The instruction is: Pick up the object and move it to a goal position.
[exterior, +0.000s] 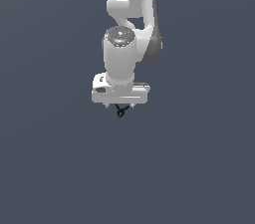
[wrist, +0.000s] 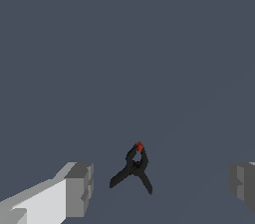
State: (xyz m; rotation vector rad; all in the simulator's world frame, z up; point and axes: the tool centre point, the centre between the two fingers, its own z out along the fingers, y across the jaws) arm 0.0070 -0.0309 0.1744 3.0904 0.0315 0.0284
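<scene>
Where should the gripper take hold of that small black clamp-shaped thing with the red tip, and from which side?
Probably the small black clamp-shaped object is best taken at its compact middle, where the two splayed legs join below the red tip. Come straight down from above: the open gripper already has its grey fingers spread to either side of it, and the thin legs offer less to pinch.
</scene>
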